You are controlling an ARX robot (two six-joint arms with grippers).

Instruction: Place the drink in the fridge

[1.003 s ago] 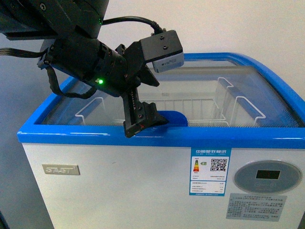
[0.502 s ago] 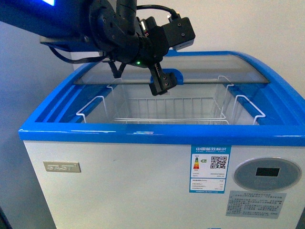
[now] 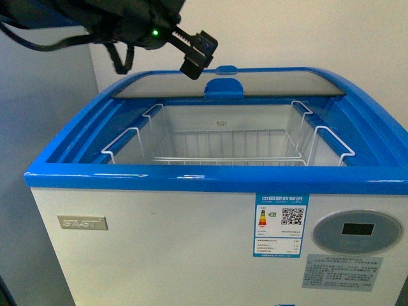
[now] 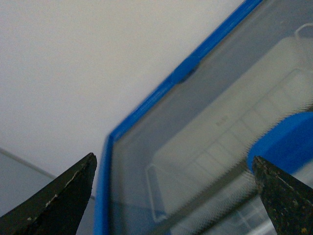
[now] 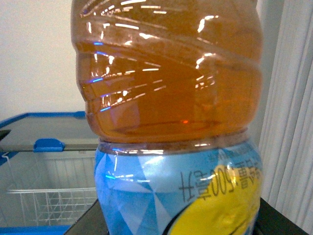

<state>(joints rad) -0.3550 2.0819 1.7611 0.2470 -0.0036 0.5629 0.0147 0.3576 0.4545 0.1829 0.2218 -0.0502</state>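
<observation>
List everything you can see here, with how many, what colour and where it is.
fridge: one, white with blue rim, straight ahead, top open.
glass lid: one, clear, with a blue handle, at the back of the fridge top.
wire basket: one, white, inside the fridge, nothing in it.
energy label: one, blue and white, on the fridge front.
control panel: one, round, grey, on the fridge front, right of the energy label.
drink bottle: one, amber drink, blue and yellow wrapper, outside the fridge.
left arm: one, black, raised over the fridge's back left; jaws open, empty.
right jaws: dark tips either side of the drink bottle, shut on it.
</observation>
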